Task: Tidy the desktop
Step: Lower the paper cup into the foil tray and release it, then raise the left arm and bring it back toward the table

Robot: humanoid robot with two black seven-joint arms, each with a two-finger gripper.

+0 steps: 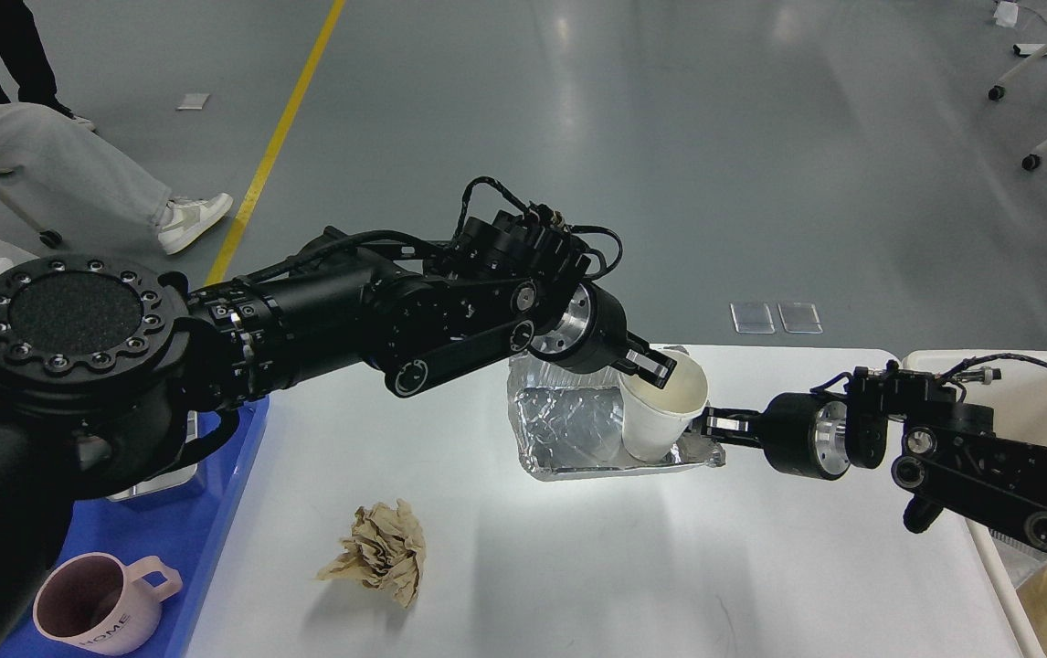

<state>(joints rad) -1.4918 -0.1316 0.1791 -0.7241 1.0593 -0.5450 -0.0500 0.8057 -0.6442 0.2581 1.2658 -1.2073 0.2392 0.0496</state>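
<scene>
The white desktop (578, 567) fills the lower view. My left gripper (654, 367) is shut on the rim of a white paper cup (656, 416), which stands nearly upright inside the right end of a crumpled foil tray (565, 425). My right gripper (711, 427) is shut on the foil tray's right edge, just beside the cup. A crumpled brown paper ball (377, 551) lies on the desktop in front of the tray, to the left.
A blue plastic tray (135, 585) at the left holds a pink mug (89, 614) and a metal box, mostly hidden by my left arm. A cream-white bin (1026, 379) stands at the right edge. A person's legs (76, 174) are at the far left.
</scene>
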